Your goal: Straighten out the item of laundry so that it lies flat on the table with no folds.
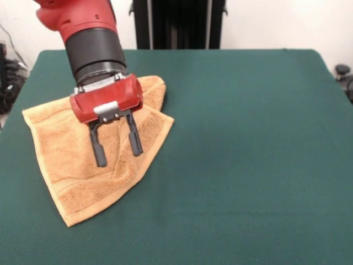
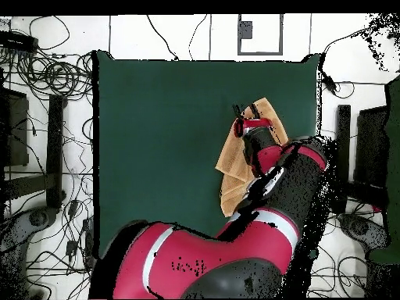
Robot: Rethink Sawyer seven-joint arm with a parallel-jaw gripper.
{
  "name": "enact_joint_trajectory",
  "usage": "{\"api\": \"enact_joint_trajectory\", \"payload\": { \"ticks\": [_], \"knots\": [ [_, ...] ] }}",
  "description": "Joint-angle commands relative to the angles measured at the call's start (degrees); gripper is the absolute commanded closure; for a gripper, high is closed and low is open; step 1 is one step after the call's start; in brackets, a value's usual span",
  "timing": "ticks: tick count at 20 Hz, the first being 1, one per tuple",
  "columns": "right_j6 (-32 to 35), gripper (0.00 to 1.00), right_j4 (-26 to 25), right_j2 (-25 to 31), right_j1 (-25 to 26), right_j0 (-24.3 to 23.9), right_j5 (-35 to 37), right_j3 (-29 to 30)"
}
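Note:
The golden-tan towel [image 1: 77, 160] lies on the dark green table [image 1: 237, 138] at its left side in the front view, folded over itself with a raised crease running down its middle. A folded flap sits at its far right corner. No tag shows. My gripper [image 1: 117, 155] hangs over the towel's middle, its two black fingers [image 1: 98, 148] spread apart and empty, tips well above the cloth. In the overhead view the towel [image 2: 233, 160] lies near the table's [image 2: 164, 125] right edge, partly hidden by my arm, with the gripper [image 2: 245, 112] over its far part.
The towel's left corner lies close to the table's left edge in the front view. The black pedestal [image 1: 179, 22] stands behind the table's far edge. Cables and equipment [image 2: 39, 117] lie on the floor around the table.

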Motion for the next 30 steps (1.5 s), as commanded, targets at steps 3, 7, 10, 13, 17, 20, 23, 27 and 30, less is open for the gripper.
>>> {"api": "enact_joint_trajectory", "payload": {
  "ticks": [3, 7, 10, 13, 17, 20, 23, 27, 30],
  "knots": [
    [-10.3, 0.00, -7.9, -3.4, 1.4, -1.9, 3.9, 8.7],
    [5.6, 0.00, -17.0, -6.3, 3.2, -0.4, 6.2, 9.9],
    [17.0, 0.00, -24.2, -8.0, 4.9, 2.0, 4.7, 10.6],
    [13.8, 0.00, -25.1, -6.7, 4.6, 1.0, 3.0, 11.2],
    [14.6, 0.00, -26.3, -5.0, 4.8, 1.3, 4.3, 12.7],
    [27.0, 0.00, -29.6, -4.1, 6.2, 2.3, 2.3, 13.8],
    [33.2, 0.00, -30.0, -1.4, 5.5, 1.1, -0.4, 15.2],
    [34.6, 0.00, -24.2, 3.7, 2.5, -3.2, -0.1, 18.1],
    [33.0, 0.00, -19.3, 6.7, 0.7, -6.0, 0.7, 19.7]
  ]
}}
